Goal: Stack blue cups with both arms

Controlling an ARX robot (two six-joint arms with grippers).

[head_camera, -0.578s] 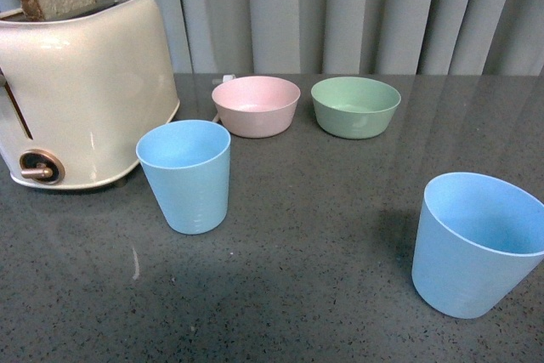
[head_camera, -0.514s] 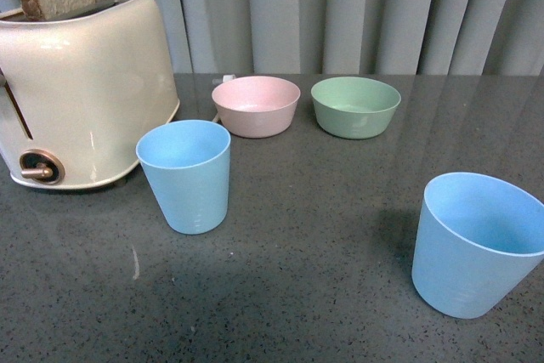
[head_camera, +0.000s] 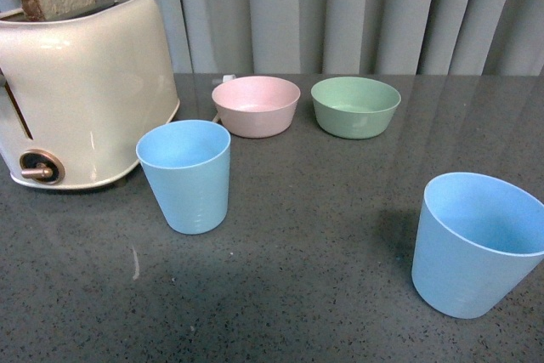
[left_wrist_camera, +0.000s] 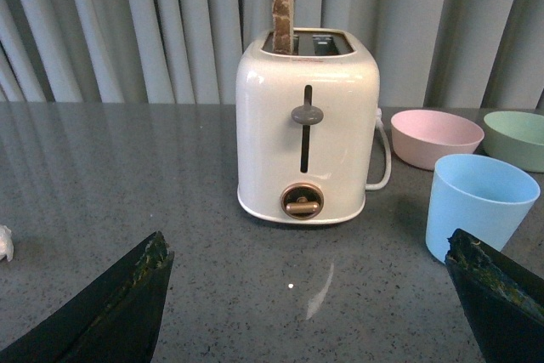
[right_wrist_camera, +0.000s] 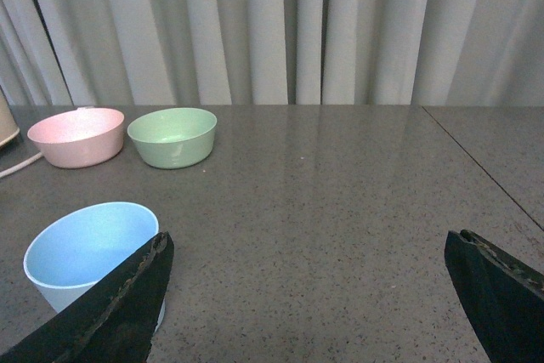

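Note:
Two light blue cups stand upright and apart on the dark grey table. One blue cup (head_camera: 187, 174) is left of centre beside the toaster; it also shows in the left wrist view (left_wrist_camera: 476, 201). The other blue cup (head_camera: 476, 242) is at the front right; it also shows in the right wrist view (right_wrist_camera: 85, 252). Neither arm shows in the front view. My left gripper (left_wrist_camera: 310, 248) is open and empty, with the first cup just beyond one fingertip (left_wrist_camera: 493, 295). My right gripper (right_wrist_camera: 306, 244) is open and empty, with the second cup partly behind one fingertip (right_wrist_camera: 127, 295).
A cream toaster (head_camera: 81, 91) with a slice of bread stands at the back left, close to the left cup. A pink bowl (head_camera: 256, 105) and a green bowl (head_camera: 355, 106) sit at the back, before grey curtains. A white scrap (left_wrist_camera: 4, 242) lies in the left wrist view.

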